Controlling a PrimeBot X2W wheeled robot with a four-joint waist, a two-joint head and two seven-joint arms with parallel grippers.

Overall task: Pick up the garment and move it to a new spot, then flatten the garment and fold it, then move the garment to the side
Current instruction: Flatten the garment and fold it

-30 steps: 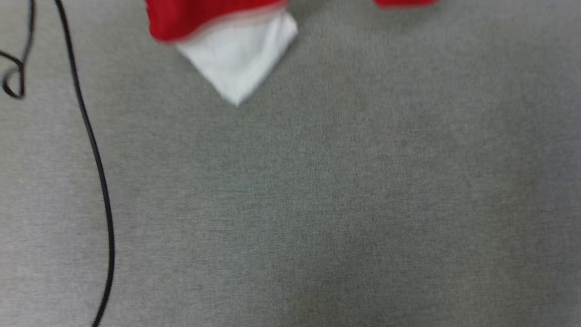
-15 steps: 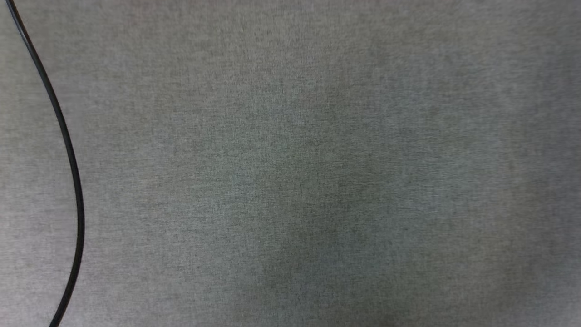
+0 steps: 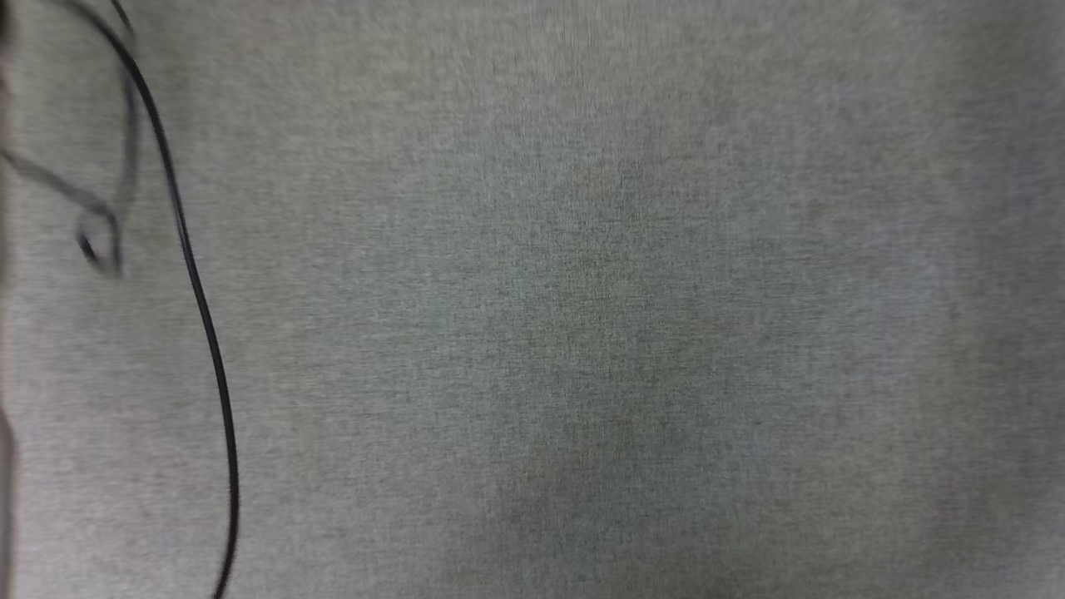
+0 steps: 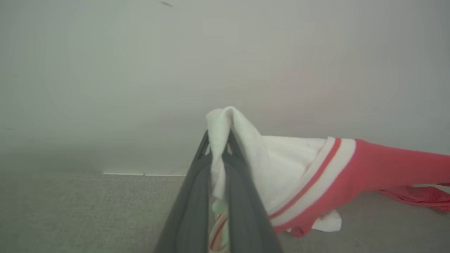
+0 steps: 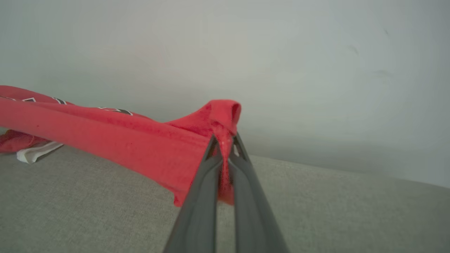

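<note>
Clearly, the left pincer [image 4: 218, 140] is clenched on the white sleeve [image 4: 284, 158] of the garment [image 4: 379, 163], and the right pincer [image 5: 225, 142] grasps its red edge; the garment hangs stretched above the grey fabric surface [image 5: 88, 211], its far part resting there

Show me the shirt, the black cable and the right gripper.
shirt [image 4: 386, 165], left wrist view, red body
black cable [image 3: 210, 333], head view, middle of its curve
right gripper [image 5: 225, 140], right wrist view, between fingertips
</note>
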